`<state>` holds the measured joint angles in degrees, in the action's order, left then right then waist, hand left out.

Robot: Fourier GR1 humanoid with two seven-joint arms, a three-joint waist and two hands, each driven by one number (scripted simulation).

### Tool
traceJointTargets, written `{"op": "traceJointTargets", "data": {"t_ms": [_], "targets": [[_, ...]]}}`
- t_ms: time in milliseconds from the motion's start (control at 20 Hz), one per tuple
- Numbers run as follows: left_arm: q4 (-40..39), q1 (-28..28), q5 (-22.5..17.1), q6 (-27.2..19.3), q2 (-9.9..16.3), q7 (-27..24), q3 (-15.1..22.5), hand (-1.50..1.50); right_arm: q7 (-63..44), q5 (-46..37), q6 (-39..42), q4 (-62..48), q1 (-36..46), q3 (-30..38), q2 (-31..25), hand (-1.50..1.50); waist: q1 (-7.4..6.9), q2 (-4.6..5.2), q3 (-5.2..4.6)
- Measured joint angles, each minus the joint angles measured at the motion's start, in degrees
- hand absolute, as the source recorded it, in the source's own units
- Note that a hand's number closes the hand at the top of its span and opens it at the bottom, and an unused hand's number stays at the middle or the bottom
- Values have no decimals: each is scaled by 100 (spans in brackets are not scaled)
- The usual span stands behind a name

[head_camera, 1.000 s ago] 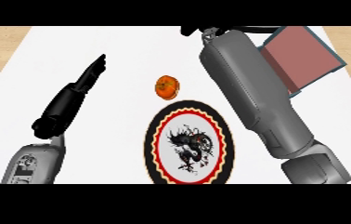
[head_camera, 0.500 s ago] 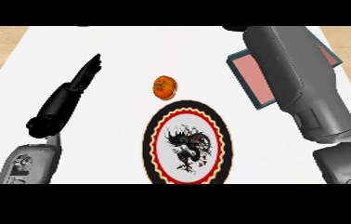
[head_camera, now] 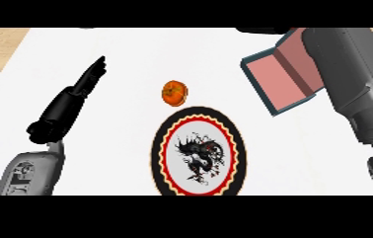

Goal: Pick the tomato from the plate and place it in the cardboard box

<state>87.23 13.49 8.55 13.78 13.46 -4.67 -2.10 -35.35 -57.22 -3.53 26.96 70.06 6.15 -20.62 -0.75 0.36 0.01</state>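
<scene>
Although the task calls for lifting the tomato (head_camera: 175, 92) off the plate (head_camera: 162, 148), the tomato sits on the bare counter (head_camera: 146, 49) just beyond the plate's far rim, close to it but seemingly not on it.

Left hand (head_camera: 73, 101): low at the view's left, fingers straight and pressed together, pointing away from the robot. Holds nothing. The tomato lies off to its right, well apart; the plate is to its right and nearer the robot.

Right side: only the grey forearm (head_camera: 350, 79) shows, running up the right edge. The hand itself is out of sight past the top of the view, so its fingers cannot be judged.

Cardboard box (head_camera: 284, 76): open, pinkish inside with a dark rim, just left of the right forearm and partly hidden by it. Nothing visible in the part that shows, though the covered portion is uncertain.

Progress: nothing done yet, as far as visible. Tomato not grasped, not in box. Left to do: reach, grasp, carry to the box, release.
</scene>
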Motion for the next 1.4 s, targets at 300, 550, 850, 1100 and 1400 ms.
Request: {"op": "traceJointTargets", "data": {"t_ms": [300, 550, 850, 1100, 1400], "targets": [[162, -12, 10, 5, -57, 140, 44, 0, 469, 261, 862, -380, -320, 167, -366, -150, -2, -12, 0], [349, -242, 6, 36, -70, 108, 53, 0, 1098, 571, 1459, -346, -585, 306, -469, -150, 17, -28, 1], [240, -188, 21, 49, -40, 102, -7, 0, 2133, 1116, 939, 136, -749, 776, -526, -150, 58, -24, 8], [220, -210, -9, 50, -38, 84, -49, 0, 2566, 2250, -103, 644, -701, 1980, -325, -150, 99, -42, 20], [300, -214, -22, 71, -34, 116, -60, 0, 3023, 3235, -779, 873, -1058, 3029, -367, -150, 65, -25, 11]]}}
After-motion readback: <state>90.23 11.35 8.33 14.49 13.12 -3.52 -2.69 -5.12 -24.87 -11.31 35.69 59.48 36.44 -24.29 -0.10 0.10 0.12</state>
